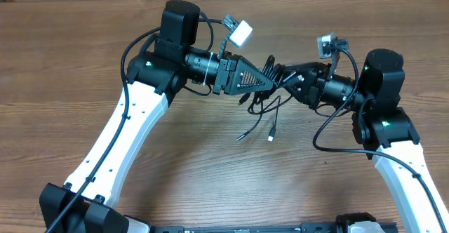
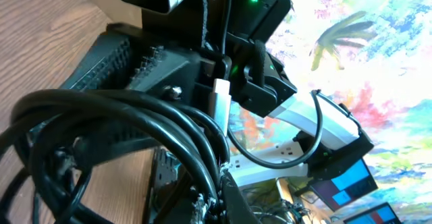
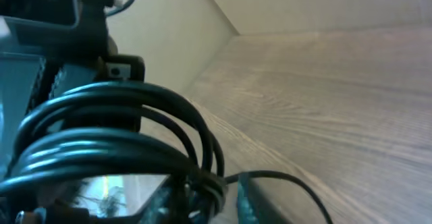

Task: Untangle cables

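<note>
A wood-grain table [image 1: 210, 184] fills the overhead frame, a plain beige wall [image 3: 324, 5] spans the right wrist view's top, and a bright painted backdrop [image 2: 385, 62] covers the left wrist view's right side.

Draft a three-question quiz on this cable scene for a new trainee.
1. True or false: the left gripper and right gripper sit at opposite edges of the table.
2. Where are the cables bunched? A) between the two grippers B) beside the left arm's base C) at the table's far right corner
3. Short answer: are the left gripper's jaws open or shut?

Key: 1. False; they nearly meet mid-table. 2. A, with loose plug ends trailing toward the arm bases. 3. Shut, on the cables.
</note>
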`<action>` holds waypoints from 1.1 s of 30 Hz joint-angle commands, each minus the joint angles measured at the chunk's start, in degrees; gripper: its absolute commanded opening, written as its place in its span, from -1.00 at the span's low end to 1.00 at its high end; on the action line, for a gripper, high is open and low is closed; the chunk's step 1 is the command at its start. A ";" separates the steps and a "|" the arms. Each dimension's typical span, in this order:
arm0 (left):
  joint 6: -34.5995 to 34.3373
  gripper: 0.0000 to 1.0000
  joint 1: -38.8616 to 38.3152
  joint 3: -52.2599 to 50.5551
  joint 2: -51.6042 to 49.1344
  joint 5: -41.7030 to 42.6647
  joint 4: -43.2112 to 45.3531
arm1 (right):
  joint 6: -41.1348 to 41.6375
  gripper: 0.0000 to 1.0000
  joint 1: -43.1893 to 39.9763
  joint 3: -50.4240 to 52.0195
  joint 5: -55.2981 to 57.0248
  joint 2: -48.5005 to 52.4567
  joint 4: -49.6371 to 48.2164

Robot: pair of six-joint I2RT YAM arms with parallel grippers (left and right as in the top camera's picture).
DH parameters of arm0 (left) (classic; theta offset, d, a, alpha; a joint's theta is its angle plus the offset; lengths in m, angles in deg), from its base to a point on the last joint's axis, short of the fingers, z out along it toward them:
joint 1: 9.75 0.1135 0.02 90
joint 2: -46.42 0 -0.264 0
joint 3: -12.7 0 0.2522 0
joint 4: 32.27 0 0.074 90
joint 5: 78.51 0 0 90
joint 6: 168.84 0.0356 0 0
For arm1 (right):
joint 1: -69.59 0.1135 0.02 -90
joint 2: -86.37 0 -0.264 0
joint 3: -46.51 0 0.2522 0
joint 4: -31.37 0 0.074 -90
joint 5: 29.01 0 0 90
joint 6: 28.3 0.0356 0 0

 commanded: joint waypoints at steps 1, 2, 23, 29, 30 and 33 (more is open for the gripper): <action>-0.37 -0.92 -0.11 0.52 1.14 2.80 0.22 | 0.15 -0.92 0.07 -0.72 1.64 -0.24 -0.31; -0.37 -0.92 -0.11 0.52 1.14 2.82 0.22 | 0.13 -0.92 0.07 -0.72 1.75 -0.24 -0.37; -2.27 -0.92 -0.28 0.52 1.14 5.84 1.11 | 0.11 -0.33 0.31 -0.72 -3.91 -0.24 -3.02; -4.44 -0.91 -2.32 0.52 1.14 5.62 4.85 | 0.11 -0.89 1.05 -0.72 -4.33 -0.24 -3.72; -4.39 -0.92 -2.32 0.52 1.14 5.09 4.98 | 0.11 -0.92 1.05 -0.72 -4.31 -0.24 -3.61; -4.24 -0.92 -1.99 0.52 1.14 1.44 4.83 | 0.13 -0.93 1.03 -0.72 -0.72 -0.24 -1.88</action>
